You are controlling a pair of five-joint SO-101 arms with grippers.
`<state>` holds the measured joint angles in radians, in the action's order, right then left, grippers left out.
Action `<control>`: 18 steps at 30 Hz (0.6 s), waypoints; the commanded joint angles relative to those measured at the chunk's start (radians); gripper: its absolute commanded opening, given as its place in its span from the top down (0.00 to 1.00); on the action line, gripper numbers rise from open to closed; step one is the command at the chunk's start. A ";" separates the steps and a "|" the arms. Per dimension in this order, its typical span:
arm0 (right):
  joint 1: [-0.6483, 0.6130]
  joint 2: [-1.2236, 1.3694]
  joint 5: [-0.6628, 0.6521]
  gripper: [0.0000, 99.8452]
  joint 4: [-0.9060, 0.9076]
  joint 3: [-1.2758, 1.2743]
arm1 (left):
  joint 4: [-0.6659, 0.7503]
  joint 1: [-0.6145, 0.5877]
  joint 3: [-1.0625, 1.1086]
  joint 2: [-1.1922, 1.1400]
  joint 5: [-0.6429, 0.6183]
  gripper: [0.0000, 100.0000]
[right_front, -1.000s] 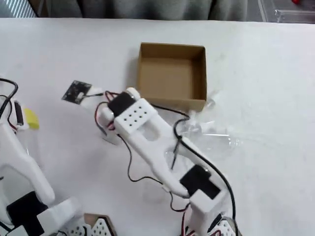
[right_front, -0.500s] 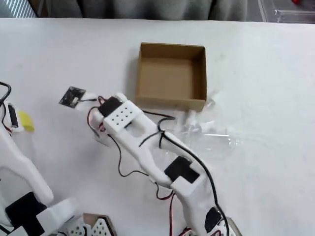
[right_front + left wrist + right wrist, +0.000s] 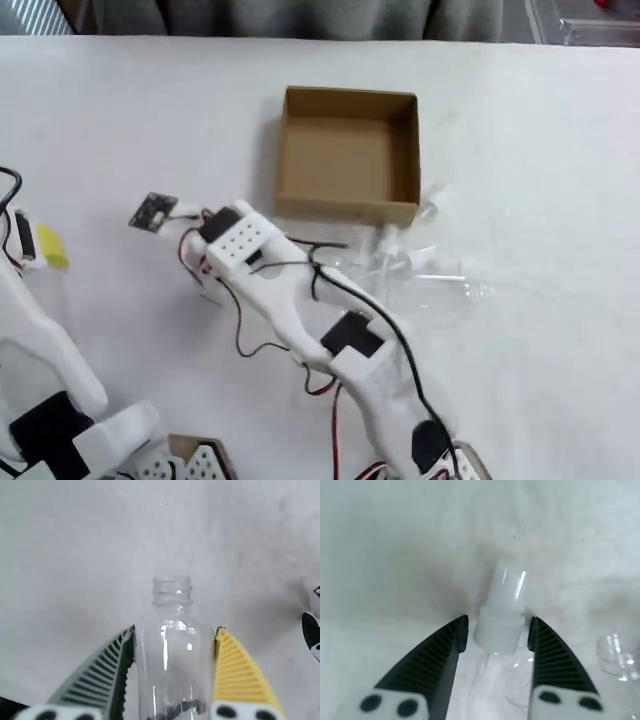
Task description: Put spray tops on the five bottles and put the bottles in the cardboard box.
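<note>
White table (image 3: 560, 140), grey backdrop (image 3: 300, 15) behind.

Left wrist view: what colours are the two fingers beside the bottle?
One finger is yellow, the other grey; clearest in the left wrist view.

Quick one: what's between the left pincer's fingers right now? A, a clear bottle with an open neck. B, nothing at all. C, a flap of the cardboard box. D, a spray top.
A: in the left wrist view the left pincer is shut on a clear bottle, one finger against each side, and the bottle's threaded neck is bare.
</note>
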<state>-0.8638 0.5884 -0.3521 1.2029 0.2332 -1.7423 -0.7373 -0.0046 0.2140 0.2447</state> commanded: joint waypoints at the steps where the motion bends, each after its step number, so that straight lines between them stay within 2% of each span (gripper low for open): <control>1: 0.002 -0.019 -0.015 0.90 -0.013 0.048 | -0.005 -0.004 -0.052 0.008 0.006 0.97; 4: 0.002 -0.019 -0.066 0.99 -0.016 0.052 | -0.003 -0.002 -0.052 0.008 0.006 0.97; 9: 0.022 -0.024 -0.064 0.98 0.044 0.140 | -0.006 0.005 -0.057 0.010 0.006 0.97; 18: 0.114 -0.225 -0.037 0.98 0.486 0.517 | -0.006 0.166 -0.054 0.012 -0.002 0.97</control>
<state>-0.7979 0.4964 -0.4074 1.5528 0.6061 -1.7423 -0.6483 -0.0046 0.2140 0.2447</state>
